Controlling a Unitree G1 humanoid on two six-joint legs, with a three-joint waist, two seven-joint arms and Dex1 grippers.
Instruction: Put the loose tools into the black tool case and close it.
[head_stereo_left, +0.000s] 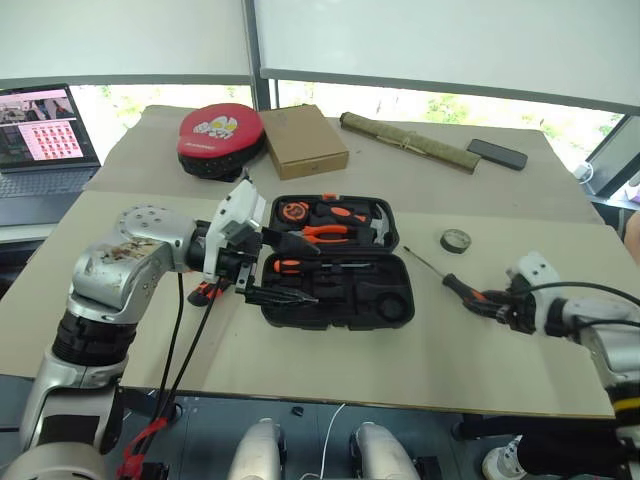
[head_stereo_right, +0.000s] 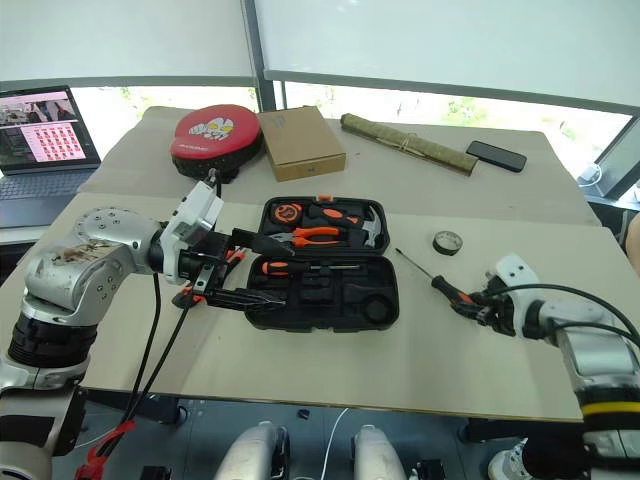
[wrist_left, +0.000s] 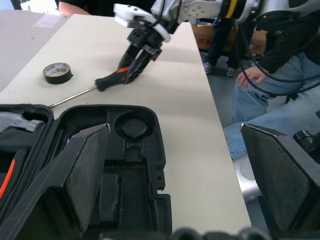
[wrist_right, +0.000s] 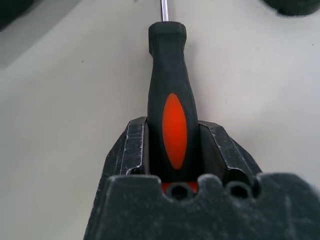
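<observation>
I see a beige desk standing before bright windows, with a laptop at its far left edge. Behind centre lie a round red-and-black pad, a flat brown box and a rolled mat, then a phone.

My left gripper hovers at the left edge of the open black tool case; its fingers stand wide apart and hold nothing. An orange-handled tool lies just under that wrist.

Inside the case I read pliers, a hammer and one screwdriver in their slots.

Right of the case sits a tape roll. Near it, my right gripper has its fingers clamped on the handle of a black-and-orange screwdriver, which lies on the desk, its tip right by the case's edge.
</observation>
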